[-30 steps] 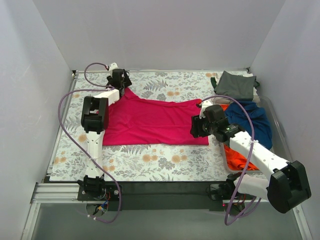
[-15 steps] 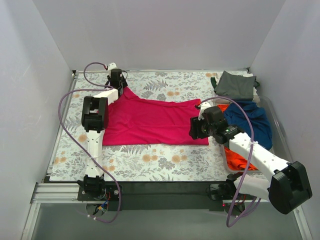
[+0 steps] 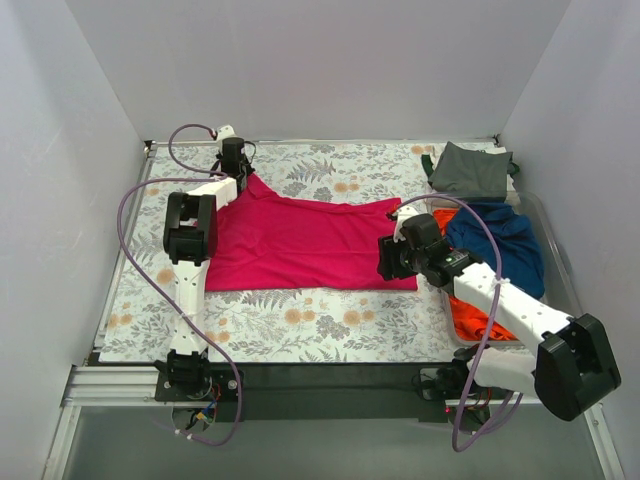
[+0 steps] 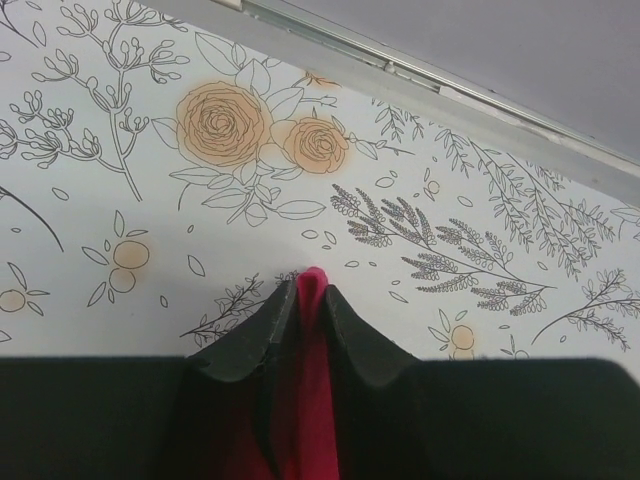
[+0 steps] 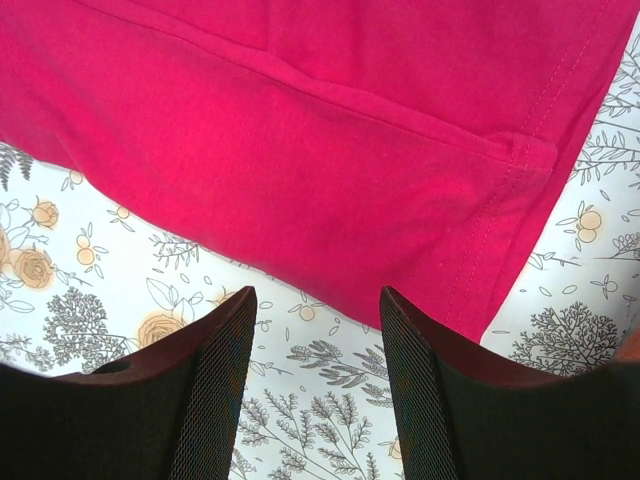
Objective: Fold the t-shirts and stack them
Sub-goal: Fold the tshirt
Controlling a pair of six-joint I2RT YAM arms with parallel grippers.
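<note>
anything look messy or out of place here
The magenta tee lies skewed, its far left corner drawn into a point, pinched in the left claw. At the right, the navy tee sits crumpled over the orange tee, unlike the folded grey-green tee behind it.

Plain pale walls [image 3: 330, 70] stand on three sides of a white floral tablecloth [image 3: 300, 320], with a black strip [image 3: 330, 378] and an aluminium rail [image 3: 110, 385] along its near edge, under soft, even light.

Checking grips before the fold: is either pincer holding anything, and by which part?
The left pincer pinches the pink tee by its far left corner. The right pincer is open above the tee's right edge, holding nothing.
</note>
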